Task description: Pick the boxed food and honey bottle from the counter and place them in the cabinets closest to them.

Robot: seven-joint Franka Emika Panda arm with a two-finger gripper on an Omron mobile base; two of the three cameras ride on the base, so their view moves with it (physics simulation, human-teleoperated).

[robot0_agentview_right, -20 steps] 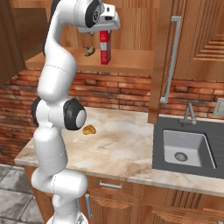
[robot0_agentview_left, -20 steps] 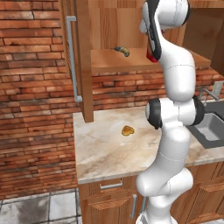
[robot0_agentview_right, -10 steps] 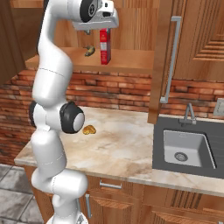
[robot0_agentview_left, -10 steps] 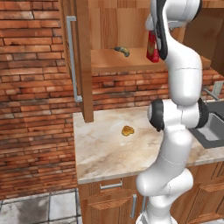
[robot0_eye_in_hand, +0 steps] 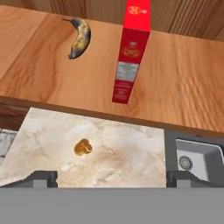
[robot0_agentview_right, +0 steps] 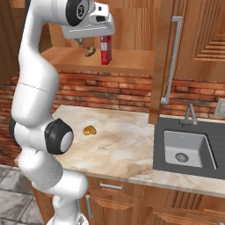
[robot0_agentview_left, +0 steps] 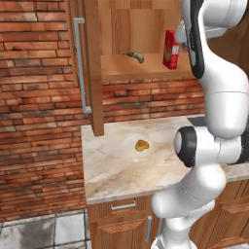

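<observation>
We have the boxed food (robot0_eye_in_hand: pixel 131 52) standing upright on the open cabinet shelf (robot0_agentview_left: pixel 146 68), near a banana (robot0_eye_in_hand: pixel 79 38), and our fingers (robot0_eye_in_hand: pixel 111 177) are spread wide and released, clear of the carton with nothing between them, so we judge the first placement done. The honey bottle is the step left, and we cannot pick it out on the desk (robot0_agentview_left: pixel 116 165), where a golden-brown lump (robot0_agentview_left: pixel 141 145) lies. Next we would draw the arm back from the shelf, find the bottle, and come down on it with the fingers open.
</observation>
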